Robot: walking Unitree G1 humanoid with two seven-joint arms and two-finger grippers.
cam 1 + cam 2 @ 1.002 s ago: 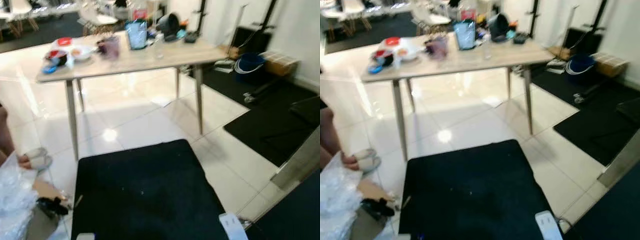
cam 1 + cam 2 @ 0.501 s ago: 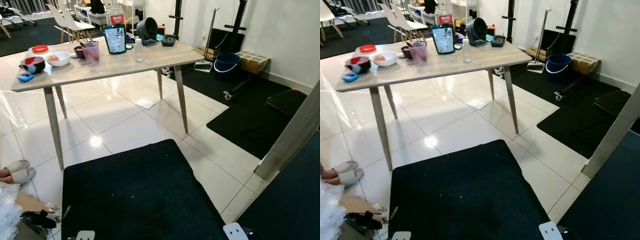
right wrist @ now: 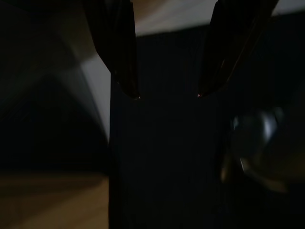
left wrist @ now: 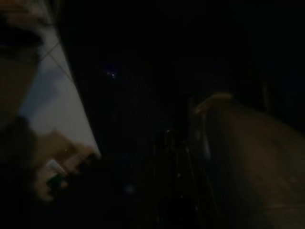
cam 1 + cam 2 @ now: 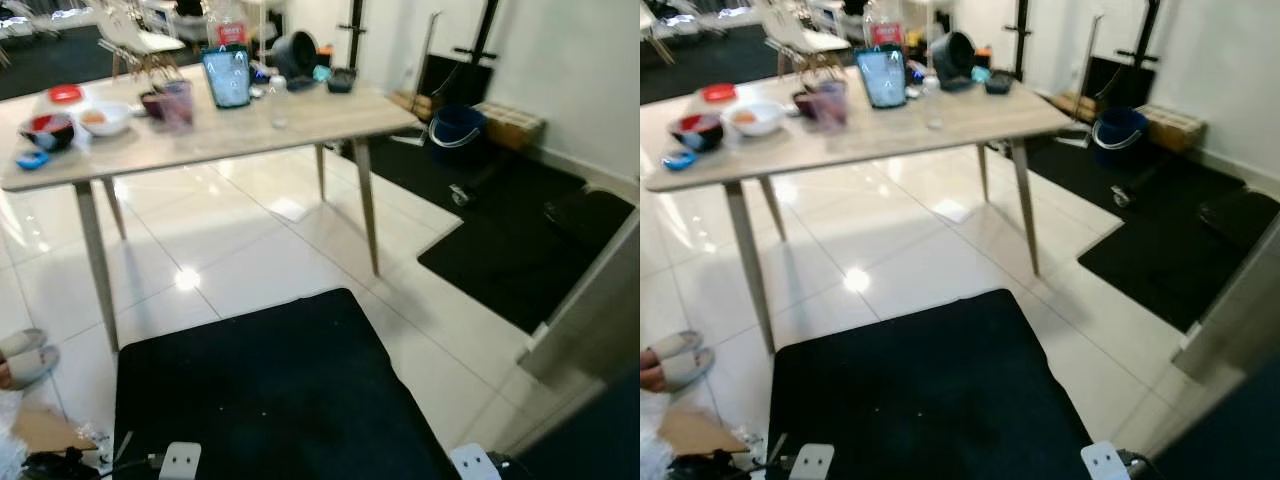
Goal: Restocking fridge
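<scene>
A wooden table (image 5: pixel 300 125) stands ahead of me. On it are a red and black bowl (image 5: pixel 45 128), a white bowl (image 5: pixel 103 117), a purple cup (image 5: pixel 178 103), a dark pouch (image 5: pixel 227 75), a small clear bottle (image 5: pixel 278 100) and a black pot (image 5: pixel 295 52). My right gripper (image 3: pixel 167 95) hangs open over a black mat (image 3: pixel 162 157), with nothing between its fingers. The left wrist view is very dark, and a strip of pale floor (image 4: pixel 57 105) shows beside the mat. A grey slanted panel (image 5: pixel 590 310) rises at my right.
A large black mat (image 5: pixel 260 400) lies on the white tiles just before me. Another black mat (image 5: pixel 500 250), a blue bucket (image 5: pixel 455 125) and a cardboard box (image 5: pixel 510 122) are at the right by the wall. Slippers (image 5: pixel 22 355) lie at the left; chairs (image 5: pixel 140 40) stand behind the table.
The whole picture has shifted a little and blurred, so the camera moved. Nothing on the table or floor has changed place.
</scene>
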